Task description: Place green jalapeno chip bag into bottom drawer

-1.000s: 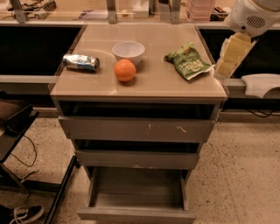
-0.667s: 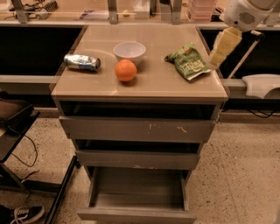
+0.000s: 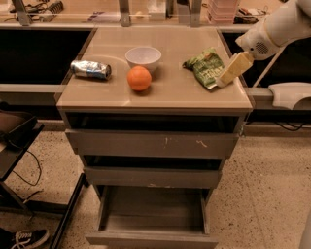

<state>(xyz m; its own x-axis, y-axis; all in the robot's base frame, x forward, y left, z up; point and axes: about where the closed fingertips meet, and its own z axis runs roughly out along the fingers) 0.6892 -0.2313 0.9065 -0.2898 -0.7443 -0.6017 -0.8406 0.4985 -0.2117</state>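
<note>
Rightward, hand (image 3: 225,79) sat at the edge of the green jalapeno chip bag (image 3: 204,66) on worktop (image 3: 167,96), clenched or released could not be told, bottom drawer (image 3: 153,206) stood open.

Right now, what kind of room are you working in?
Probably a lab or workshop, not a home: speckled floor, loose cables by the drawer cabinet, cluttered benches behind. The gripper sits at the right edge of the green jalapeno chip bag.

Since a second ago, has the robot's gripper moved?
Yes: the gripper moved left, from beyond the cabinet top to beside the green jalapeno chip bag.
</note>
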